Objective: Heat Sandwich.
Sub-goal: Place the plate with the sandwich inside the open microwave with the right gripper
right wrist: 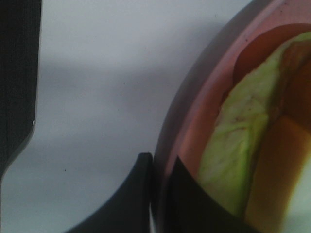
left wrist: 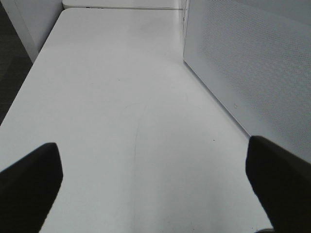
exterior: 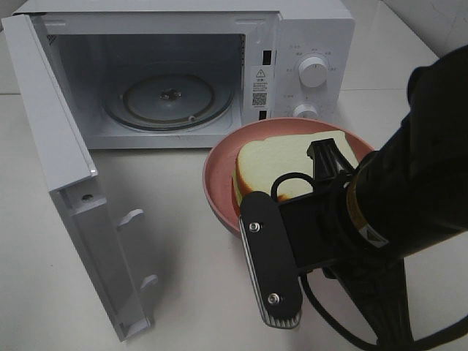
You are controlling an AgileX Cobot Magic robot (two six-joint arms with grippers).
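Note:
The sandwich (exterior: 281, 162), white bread with a tan crust, lies on the round pink plate (exterior: 219, 186) just in front of the open microwave (exterior: 307, 44). In the right wrist view its green and reddish filling (right wrist: 238, 145) shows beside the plate's rim (right wrist: 194, 111). My right gripper (right wrist: 163, 165) is shut on that rim, one finger on each side. The right arm (exterior: 395, 205) covers the plate's near right part. My left gripper (left wrist: 155, 184) is open over bare table, with nothing between its fingers (left wrist: 29, 179).
The microwave door (exterior: 66, 183) stands swung out to the left, in front of the oven. The glass turntable (exterior: 168, 99) inside is bare. White table (exterior: 183, 278) lies in front; the microwave's side wall (left wrist: 252, 63) is near my left gripper.

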